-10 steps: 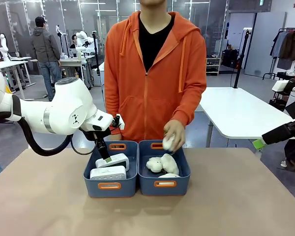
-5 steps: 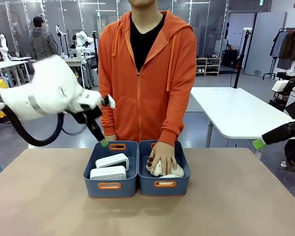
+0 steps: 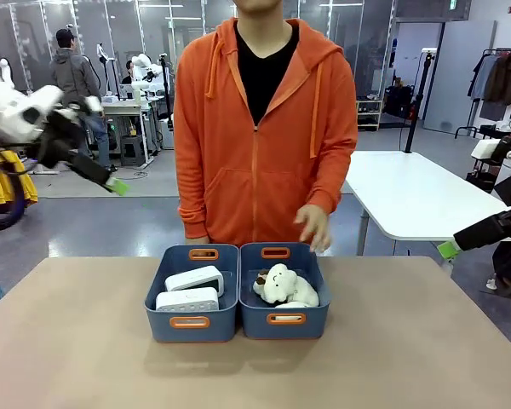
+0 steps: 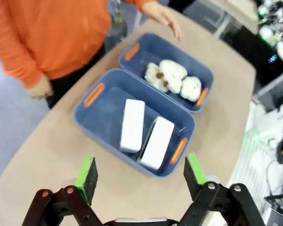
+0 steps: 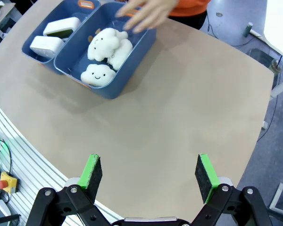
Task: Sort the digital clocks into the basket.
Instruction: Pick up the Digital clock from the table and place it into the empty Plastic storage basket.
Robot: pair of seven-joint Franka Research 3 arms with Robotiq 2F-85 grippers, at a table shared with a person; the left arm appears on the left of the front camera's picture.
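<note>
Both clocks (image 3: 192, 288) lie side by side in the left blue basket (image 3: 192, 322) on the table (image 3: 85, 358); left tool (image 4: 140, 173) and right tool (image 5: 148, 174) hang open, empty.

A tan table (image 3: 409, 358) fills the foreground. Behind it a grey floor (image 3: 111, 217) runs back to glass partitions (image 3: 34, 34) under ceiling strip lights. A white table (image 3: 409, 192) stands at the right, near a clothes rack (image 3: 498, 81). Benches with equipment (image 3: 128, 102) stand at the left.
</note>
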